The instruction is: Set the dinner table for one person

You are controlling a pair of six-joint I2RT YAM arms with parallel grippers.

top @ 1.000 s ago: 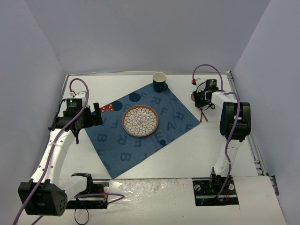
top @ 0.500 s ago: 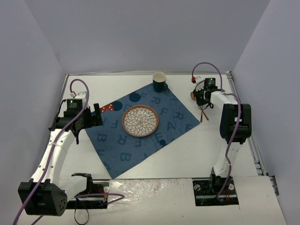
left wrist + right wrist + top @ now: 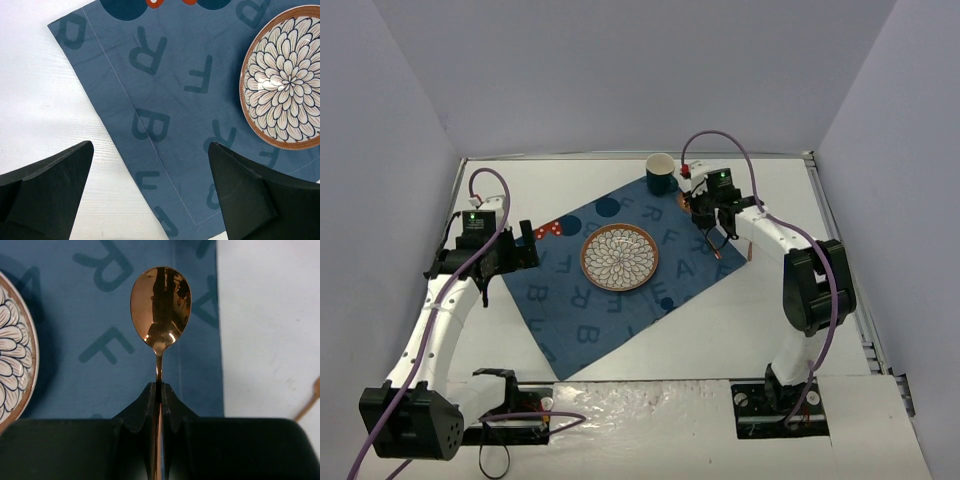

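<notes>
The white dinner table carries a dark blue letter-printed placemat. A flower-patterned plate with a brown rim sits on the mat's middle. A dark blue cup stands at the mat's far corner. My right gripper is shut on the handle of a copper spoon and holds it above the mat's right part, right of the plate. My left gripper is open and empty above the mat's left edge, left of the plate.
Another thin copper piece lies on the bare white table right of the mat. Grey walls close in the table on the left, back and right. Red and dark blue dots are printed at the mat's left corner.
My right gripper has swung left with the spoon, from above the bare table at the far right to above the placemat's right part. The left arm has not moved.
</notes>
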